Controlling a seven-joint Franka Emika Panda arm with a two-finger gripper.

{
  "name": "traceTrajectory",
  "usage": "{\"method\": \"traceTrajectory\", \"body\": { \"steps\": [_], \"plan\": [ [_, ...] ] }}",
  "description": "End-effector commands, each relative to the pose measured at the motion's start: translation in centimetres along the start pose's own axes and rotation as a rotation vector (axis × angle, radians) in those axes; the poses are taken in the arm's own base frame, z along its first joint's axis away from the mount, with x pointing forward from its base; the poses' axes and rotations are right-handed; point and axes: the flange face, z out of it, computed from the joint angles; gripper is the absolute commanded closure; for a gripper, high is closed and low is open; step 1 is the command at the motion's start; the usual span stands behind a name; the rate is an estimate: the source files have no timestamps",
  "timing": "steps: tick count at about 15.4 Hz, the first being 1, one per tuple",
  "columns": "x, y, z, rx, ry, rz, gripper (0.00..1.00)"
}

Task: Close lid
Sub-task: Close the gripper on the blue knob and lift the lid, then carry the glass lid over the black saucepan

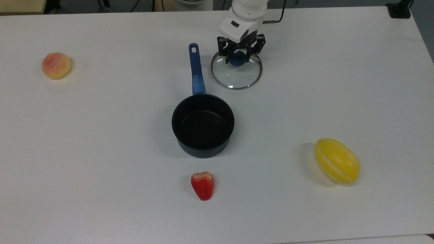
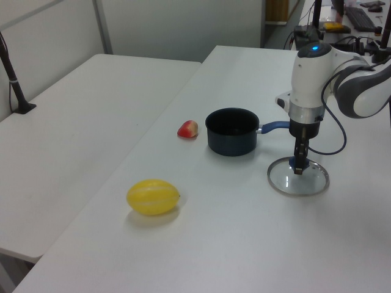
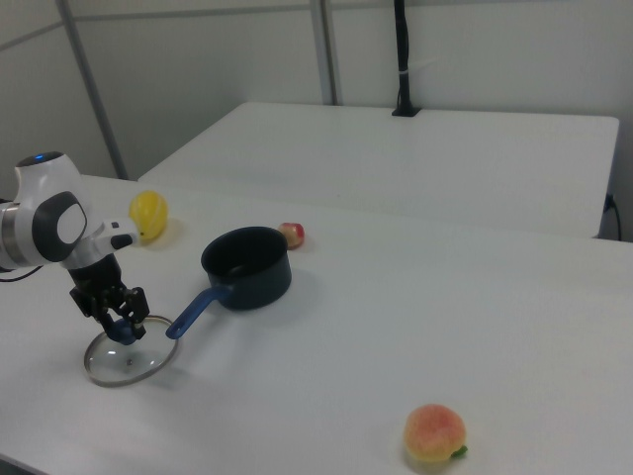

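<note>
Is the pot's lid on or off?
Off. The lid lies flat on the table, beside the pot's blue handle. The black pot is open and looks empty inside.

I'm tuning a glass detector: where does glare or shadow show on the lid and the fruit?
Top view: small white glints sit on the lid along its steel rim, and the yellow melon throws a soft shadow toward the top view's left. Left view: the lid's glass reads nearly as pale as the table.

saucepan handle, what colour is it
Blue; the saucepan handle shows best in the top view, running from the black pan toward the view's top edge, beside the lid.
</note>
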Motion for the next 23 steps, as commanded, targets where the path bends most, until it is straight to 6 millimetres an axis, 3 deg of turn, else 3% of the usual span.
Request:
{"method": "traceTrajectory", "body": {
  "steps": [1,6,12,15,17,23],
  "plan": [
    [-0.6,-1.7,-2.2,-0.028,-0.023,-0.029,0.91],
    [0.8,-2.4,-6.9,-0.002,-0.063,0.007,0.91],
    [3.7,-1.3,-16.6,0.094,-0.042,0.073,0.91],
    [4.9,0.7,-19.6,0.113,0.001,0.111,0.91],
    [6.2,3.2,-21.6,0.126,0.046,0.156,0.91],
    [10.3,10.6,-23.6,0.139,0.116,0.265,0.91]
  ]
}}
